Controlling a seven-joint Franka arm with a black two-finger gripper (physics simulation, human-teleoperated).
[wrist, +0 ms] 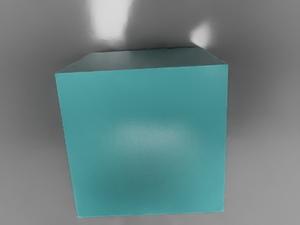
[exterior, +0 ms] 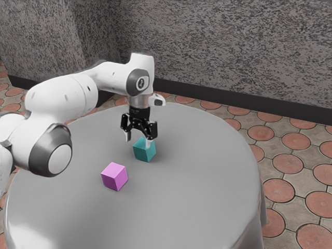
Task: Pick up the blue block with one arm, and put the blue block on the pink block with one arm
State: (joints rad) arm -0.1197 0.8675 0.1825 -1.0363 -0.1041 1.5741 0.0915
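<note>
The arm reaches in from the exterior view's left and points its hand straight down over the blue block. The fingers are spread apart, their tips at about the height of the block's top, gripping nothing. The block sits flat on the round grey table, near its middle. In the wrist view it lies directly under the hand. The pink block stands apart, nearer the table's front edge, toward the exterior view's left.
</note>
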